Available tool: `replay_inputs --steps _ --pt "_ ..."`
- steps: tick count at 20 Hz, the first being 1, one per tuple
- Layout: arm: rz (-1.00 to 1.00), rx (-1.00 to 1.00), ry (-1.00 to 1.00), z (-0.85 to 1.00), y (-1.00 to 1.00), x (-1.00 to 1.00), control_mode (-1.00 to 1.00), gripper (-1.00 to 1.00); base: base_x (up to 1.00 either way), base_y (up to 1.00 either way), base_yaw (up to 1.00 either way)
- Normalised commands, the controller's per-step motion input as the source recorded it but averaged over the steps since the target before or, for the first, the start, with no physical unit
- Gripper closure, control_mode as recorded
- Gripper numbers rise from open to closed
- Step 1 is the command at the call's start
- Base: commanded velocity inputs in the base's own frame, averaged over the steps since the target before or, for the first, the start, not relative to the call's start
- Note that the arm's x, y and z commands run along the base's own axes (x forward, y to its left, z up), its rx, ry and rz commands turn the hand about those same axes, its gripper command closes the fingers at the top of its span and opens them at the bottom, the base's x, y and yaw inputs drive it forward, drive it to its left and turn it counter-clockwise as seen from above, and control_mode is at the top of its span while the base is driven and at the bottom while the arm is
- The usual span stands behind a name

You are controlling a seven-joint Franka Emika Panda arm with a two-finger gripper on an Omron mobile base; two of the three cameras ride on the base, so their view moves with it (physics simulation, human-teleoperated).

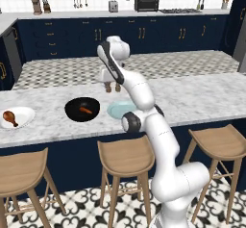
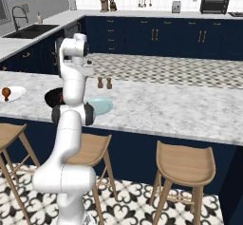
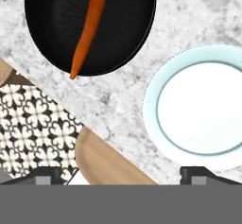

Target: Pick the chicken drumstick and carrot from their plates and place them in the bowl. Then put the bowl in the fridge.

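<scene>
The glossy black bowl (image 1: 82,109) (image 3: 118,10) stands on the marble counter with the orange carrot (image 1: 86,110) (image 3: 87,29) lying inside it. Right of it sits the pale blue plate (image 1: 120,109) (image 3: 198,107) (image 2: 102,105), bare. Far left, the reddish-brown chicken drumstick (image 1: 9,118) (image 2: 5,93) rests on the white plate (image 1: 21,119) (image 2: 14,96). My gripper (image 1: 109,80) (image 3: 122,173) hangs open above the counter's near edge, between bowl and blue plate, with nothing between its fingertips (image 3: 47,173). The arm hides part of the bowl (image 2: 51,97) in the right base view. A grey slab (image 1: 239,44) is too cropped to call the fridge.
Two small shakers (image 1: 113,86) (image 2: 104,83) stand on the counter behind the blue plate. Wooden stools (image 1: 126,157) (image 3: 104,161) line the counter's front edge over a patterned floor. Navy cabinets and a back counter with appliances run along the far wall.
</scene>
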Motion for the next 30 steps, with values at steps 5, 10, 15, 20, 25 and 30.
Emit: replay_inputs --steps 5,10,15,20,25,30 --pt "0.01 0.15 -0.71 -0.76 -0.33 -0.56 -1.00 -1.00 0.00 0.00 0.00" --pt "-0.04 0.05 -0.34 -0.14 -0.03 0.11 -1.00 -1.00 0.00 0.00 0.00" --pt "-0.01 0.11 0.21 0.04 -0.03 0.98 -1.00 -1.00 0.00 0.00 0.00" --pt "-0.02 0.10 0.27 -0.27 -0.15 0.66 -1.00 -1.00 0.00 0.00 0.00" --pt "-0.03 0.00 -0.14 -0.13 -0.42 -0.92 -1.00 -1.00 0.00 0.00 0.00" --pt "-0.13 -0.03 -0.38 -0.68 -0.27 -1.00 -1.00 -1.00 0.00 0.00 0.00"
